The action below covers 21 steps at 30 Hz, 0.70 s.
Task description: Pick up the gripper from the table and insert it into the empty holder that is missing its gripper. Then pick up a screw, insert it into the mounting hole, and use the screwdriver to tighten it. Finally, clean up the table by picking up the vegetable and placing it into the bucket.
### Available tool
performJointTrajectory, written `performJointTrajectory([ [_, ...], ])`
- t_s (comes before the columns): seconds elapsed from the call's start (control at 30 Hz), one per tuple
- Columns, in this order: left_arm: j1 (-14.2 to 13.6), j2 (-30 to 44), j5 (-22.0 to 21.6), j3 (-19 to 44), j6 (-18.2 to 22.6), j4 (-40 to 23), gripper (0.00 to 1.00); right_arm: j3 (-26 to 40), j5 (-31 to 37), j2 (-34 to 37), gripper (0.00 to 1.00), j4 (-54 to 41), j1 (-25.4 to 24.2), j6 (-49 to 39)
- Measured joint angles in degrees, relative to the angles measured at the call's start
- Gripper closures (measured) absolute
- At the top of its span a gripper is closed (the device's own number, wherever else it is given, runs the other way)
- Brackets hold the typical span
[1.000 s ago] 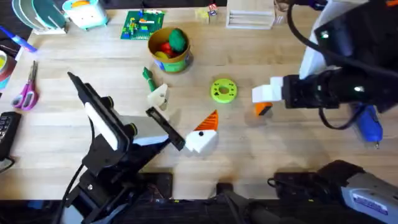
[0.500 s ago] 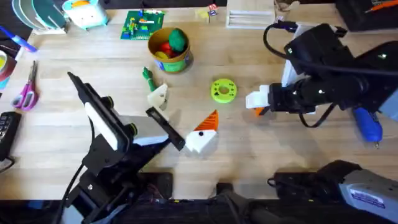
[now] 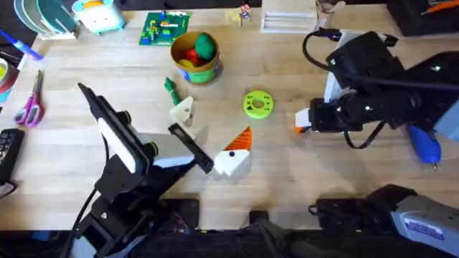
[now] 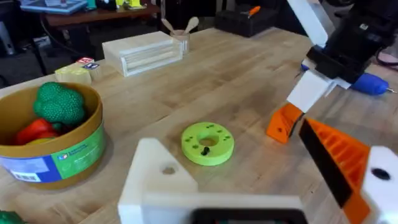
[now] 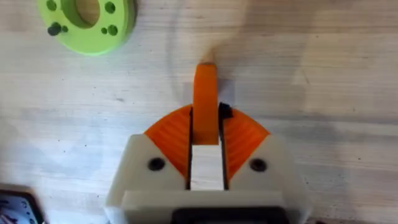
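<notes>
From overhead, the right end effector [image 3: 303, 120] sits low over the counter [image 3: 301, 179], with the gripper [image 3: 301, 128] at its tip. The holder [image 3: 183, 110] lies far off toward the left arm, beyond the lime green disc [image 3: 258, 104]. The left end effector [image 3: 231, 154] is much nearer to that holder than the right one is, so the orange piece must travel across the counter toward the left arm, or be met halfway.

In the left wrist view, the holder [image 4: 158, 176] shows as the bare off-white finger block, opposite the left end effector's orange-padded finger [image 4: 339, 158]; the two stand spread, nothing between them. The gripper [image 4: 285, 121] lies ahead, past the disc [image 4: 207, 142], under the right arm's white finger [image 4: 311, 87].

In the right wrist view, the gripper [image 5: 205, 102] stands between the orange ribbed pads [image 5: 171, 134] with its long axis pointing straight out from the right end effector [image 5: 206, 146]. The pads appear pressed onto its sides, pinching it, though whether it has left the counter is hard to tell. The disc [image 5: 87, 22] lies diagonally ahead of the fingertips.
</notes>
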Motion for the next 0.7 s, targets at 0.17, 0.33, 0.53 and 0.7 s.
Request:
performJointTrajectory([
  [0.17,0.0,0.0,0.0,0.0,0.0,0.0,0.008,0.0,0.0,-0.1,0.853,0.2,0.0,0.0],
  [0.33,0.0,0.0,0.0,0.0,0.0,0.0,0.008,0.0,0.0,-1.6,0.984,0.0,0.0,-0.3],
  [0.53,0.0,0.0,0.0,0.0,0.0,0.0,0.008,1.8,-0.5,-4.6,0.987,-1.2,0.0,-1.1],
  [0.7,0.0,0.0,0.0,0.0,0.0,0.0,0.008,4.6,-4.7,-9.6,0.989,0.2,0.0,-3.5],
])
